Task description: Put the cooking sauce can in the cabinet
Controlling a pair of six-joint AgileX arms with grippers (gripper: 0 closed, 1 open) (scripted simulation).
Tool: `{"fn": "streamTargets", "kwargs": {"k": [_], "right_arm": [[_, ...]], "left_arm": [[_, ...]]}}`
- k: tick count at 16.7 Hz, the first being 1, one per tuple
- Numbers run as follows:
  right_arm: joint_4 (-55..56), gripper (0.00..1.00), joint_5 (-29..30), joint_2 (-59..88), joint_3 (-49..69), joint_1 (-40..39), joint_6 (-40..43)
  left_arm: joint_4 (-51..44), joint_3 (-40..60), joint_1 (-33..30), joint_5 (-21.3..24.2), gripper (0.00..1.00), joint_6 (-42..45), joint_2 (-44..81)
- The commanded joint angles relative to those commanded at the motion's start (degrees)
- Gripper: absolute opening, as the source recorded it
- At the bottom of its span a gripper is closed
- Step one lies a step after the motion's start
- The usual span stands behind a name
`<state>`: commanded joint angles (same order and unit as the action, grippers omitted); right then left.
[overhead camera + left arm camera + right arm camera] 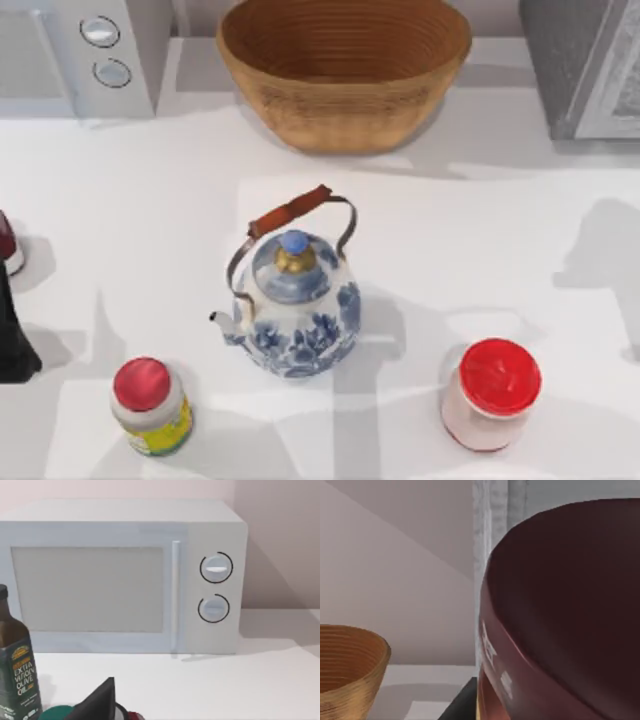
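Note:
The cooking sauce can [560,610] looms very close in the right wrist view, its dark maroon lid up and a strip of orange label below. My right gripper [485,707] is shut on it, with one dark finger [462,705] showing beside the can. Behind the can rises the grey edge of the cabinet [492,530]. In the top view the cabinet [565,70] stands at the back right corner with its paler door panel facing inward. My left gripper [97,702] sits low at the table's left side, facing the white appliance.
A blue-and-white teapot [295,305] stands mid-table. A woven basket [345,70] is at the back centre, and a white microwave with two knobs [85,55] at the back left. A white red-lidded jar [492,392] and a yellow-green bottle [150,405] stand along the front, and an olive oil bottle [15,672] at the far left.

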<state>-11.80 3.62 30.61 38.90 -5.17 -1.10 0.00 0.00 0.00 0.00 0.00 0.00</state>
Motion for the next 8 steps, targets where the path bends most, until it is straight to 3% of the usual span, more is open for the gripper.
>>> {"fn": "streamTargets", "kwargs": {"k": [8], "right_arm": [[-12.9, 0.0, 4.8, 32.2, 47.7, -4.3, -0.7]], "left_arm": [[0.0, 0.0, 0.0, 0.0, 1.0, 0.0, 0.0]]}}
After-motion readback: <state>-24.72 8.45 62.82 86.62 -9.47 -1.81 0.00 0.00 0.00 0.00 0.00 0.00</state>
